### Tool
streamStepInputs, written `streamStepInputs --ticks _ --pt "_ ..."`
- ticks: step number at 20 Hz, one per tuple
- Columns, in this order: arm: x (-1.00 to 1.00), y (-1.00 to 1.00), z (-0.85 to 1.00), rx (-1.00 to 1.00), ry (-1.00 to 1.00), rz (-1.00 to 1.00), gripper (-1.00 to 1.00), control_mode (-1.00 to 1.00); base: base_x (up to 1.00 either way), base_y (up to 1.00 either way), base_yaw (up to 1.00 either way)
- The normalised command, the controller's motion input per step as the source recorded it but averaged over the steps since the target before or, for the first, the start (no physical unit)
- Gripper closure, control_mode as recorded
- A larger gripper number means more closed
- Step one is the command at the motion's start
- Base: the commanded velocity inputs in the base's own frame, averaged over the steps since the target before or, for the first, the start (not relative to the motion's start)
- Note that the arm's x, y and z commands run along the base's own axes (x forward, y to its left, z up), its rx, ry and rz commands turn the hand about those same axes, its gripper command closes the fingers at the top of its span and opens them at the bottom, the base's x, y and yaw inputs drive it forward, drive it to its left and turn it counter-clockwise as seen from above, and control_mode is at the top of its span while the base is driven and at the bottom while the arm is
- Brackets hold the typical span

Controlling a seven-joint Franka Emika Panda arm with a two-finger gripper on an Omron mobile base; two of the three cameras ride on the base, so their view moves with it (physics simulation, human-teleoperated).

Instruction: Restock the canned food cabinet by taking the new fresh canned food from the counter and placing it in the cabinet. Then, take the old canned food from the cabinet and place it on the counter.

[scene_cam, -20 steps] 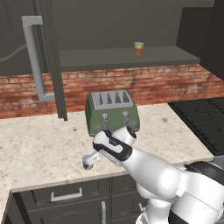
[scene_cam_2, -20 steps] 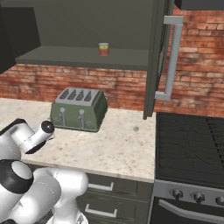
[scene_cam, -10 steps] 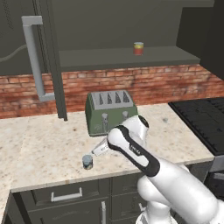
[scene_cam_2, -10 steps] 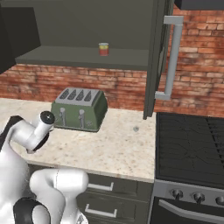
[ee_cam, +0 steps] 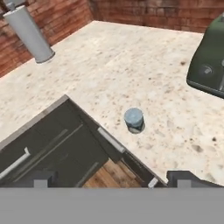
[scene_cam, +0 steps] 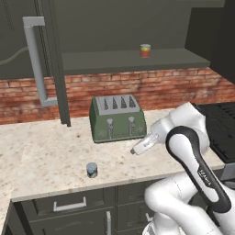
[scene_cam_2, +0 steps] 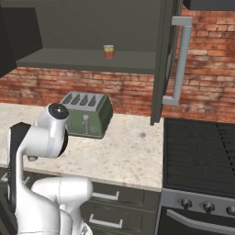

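Observation:
The red can with a yellow band (scene_cam: 145,50) (scene_cam_2: 109,51) stands on the shelf of the open dark grey cabinet (scene_cam: 105,62) (scene_cam_2: 69,57). The blue-grey can (scene_cam: 92,170) (ee_cam: 134,119) stands upright near the front edge of the beige counter (scene_cam: 41,156) (ee_cam: 131,61) (scene_cam_2: 124,153). My gripper (scene_cam: 134,150) (ee_cam: 113,178) hovers up and to the right of that can, well apart from it. Its fingers (ee_cam: 41,178) are spread wide, open and holding nothing.
A green toaster (scene_cam: 117,117) (scene_cam_2: 87,112) (ee_cam: 210,65) sits at the back of the counter. The cabinet door with a long bar handle (scene_cam: 36,59) (scene_cam_2: 181,59) hangs open. A black stovetop (scene_cam_2: 202,151) lies to the right; dark drawers (scene_cam: 69,206) (ee_cam: 48,148) run below.
The gripper has let go of the blue-grey can on the counter and drawn back up and to the right. The can stays where it was set down.

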Motion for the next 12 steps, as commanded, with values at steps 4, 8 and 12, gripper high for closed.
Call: streamStepInputs --ticks 4,8,12 --pt "-1.00 -1.00 0.59 0.00 0.00 -0.10 -1.00 -1.00 0.00 0.00 0.00" --pt "-1.00 -0.86 0.83 0.00 0.00 -0.16 -1.00 -1.00 0.00 0.00 0.00" --pt "-0.89 -0.10 0.55 0.01 -0.23 0.02 -1.00 -1.00 0.00 0.00 0.00"
